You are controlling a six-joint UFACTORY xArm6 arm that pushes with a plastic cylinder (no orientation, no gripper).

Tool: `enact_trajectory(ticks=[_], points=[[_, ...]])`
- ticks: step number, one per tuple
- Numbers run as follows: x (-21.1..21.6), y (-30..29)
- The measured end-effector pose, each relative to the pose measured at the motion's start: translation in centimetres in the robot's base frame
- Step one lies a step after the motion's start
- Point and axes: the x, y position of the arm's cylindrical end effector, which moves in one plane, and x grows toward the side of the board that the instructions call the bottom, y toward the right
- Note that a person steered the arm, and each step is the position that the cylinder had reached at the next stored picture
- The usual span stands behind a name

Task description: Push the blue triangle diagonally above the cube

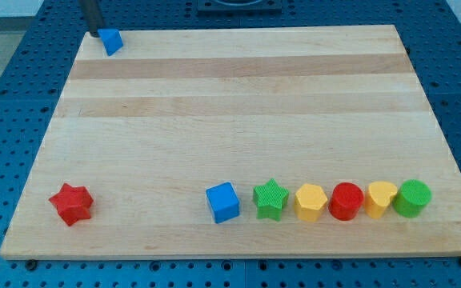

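The arm carries no gripper, only a straight dark rod, so nothing is grasped; my tip (93, 33) sits at the view's top left corner of the pale wooden board (238, 104), just beside the left face of the small blue plastic triangle (111, 41), touching it or very nearly so. The blue plastic cube (222, 202) stands well apart from it, near the view's bottom edge, at the left end of a row: green plastic star (270, 199), yellow hexagonal block (310, 202), red round block (346, 201), a second yellow block (381, 198) and green round block (413, 198), most touching or nearly touching their neighbours. A red plastic star (71, 203) lies alone at the view's bottom left. Risks, as judged from here: the triangle lies at the board's top edge, so any push with an upward component could send it off the wood onto the blue perforated bench (22, 96). Its slanted faces will likely let it rotate and slip off the rod on a long diagonal run. Overshooting near the cube could knock the cube into the green star and disturb the row.
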Motion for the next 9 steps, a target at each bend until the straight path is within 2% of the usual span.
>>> enact_trajectory(ticks=[1, 5, 9], points=[[0.0, -1.9], [0.0, 2.6], [4.6, 4.3]])
